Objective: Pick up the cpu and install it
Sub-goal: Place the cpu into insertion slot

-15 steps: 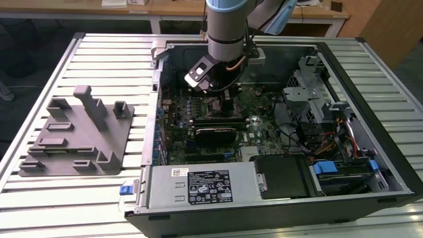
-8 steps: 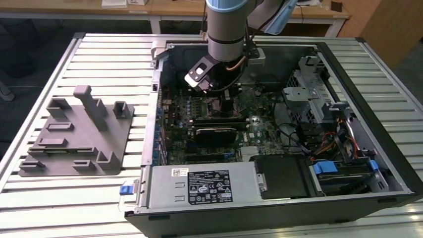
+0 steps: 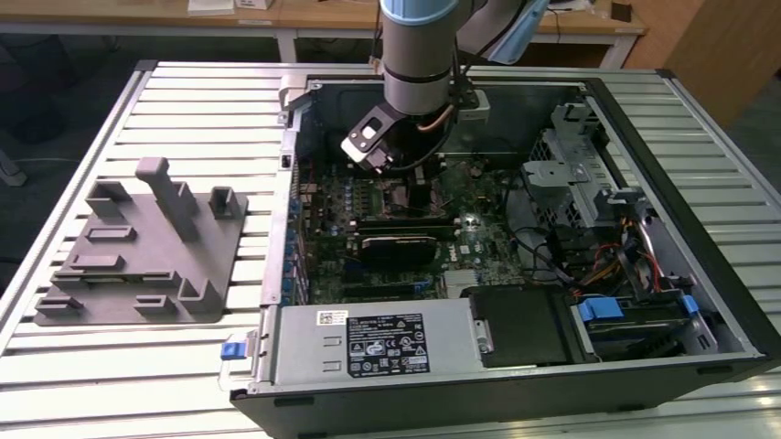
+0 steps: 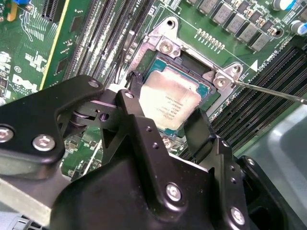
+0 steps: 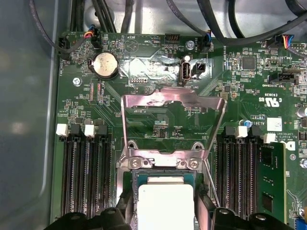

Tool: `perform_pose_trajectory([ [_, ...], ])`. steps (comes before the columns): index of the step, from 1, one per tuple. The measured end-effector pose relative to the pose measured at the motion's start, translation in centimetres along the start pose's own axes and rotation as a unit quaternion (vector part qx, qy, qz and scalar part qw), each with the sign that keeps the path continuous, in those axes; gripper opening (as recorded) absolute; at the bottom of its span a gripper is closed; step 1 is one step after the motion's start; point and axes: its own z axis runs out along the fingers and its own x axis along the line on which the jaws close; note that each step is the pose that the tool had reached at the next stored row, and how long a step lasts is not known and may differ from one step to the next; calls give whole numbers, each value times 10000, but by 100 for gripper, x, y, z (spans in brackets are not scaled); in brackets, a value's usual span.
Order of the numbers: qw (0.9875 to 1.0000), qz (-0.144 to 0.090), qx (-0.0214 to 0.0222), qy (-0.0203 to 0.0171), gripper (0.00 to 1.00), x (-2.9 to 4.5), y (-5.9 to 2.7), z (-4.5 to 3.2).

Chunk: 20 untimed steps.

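cpu [image 4: 168, 100] pinched by opposite edges between the narrowed fingers [image 4: 195, 128] of the gripper [image 4: 164, 105], just over the open socket [image 4: 189, 62] on the motherboard [image 4: 29, 57]; judged light, stiff, slick-topped, fragile underneath; grip edges only.

Opened frame [image 5: 172, 97] stands beyond the socket [image 4: 190, 64]. Low memory slots [image 5: 82, 177] flank it, and a lever [image 4: 268, 91] juts alongside. The end effector [image 4: 165, 109], clamped on the cpu [image 4: 170, 98], fits between.
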Motion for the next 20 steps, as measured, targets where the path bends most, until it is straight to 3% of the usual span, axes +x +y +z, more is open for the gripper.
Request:
perform_pose_trajectory([
  [17, 10000, 0, 3, -2, 62, -3, 2, -49],
  [19, 10000, 0, 4, -3, 60, -3, 1, -51],
  [20, 10000, 0, 3, -2, 54, -3, 1, -51],
])
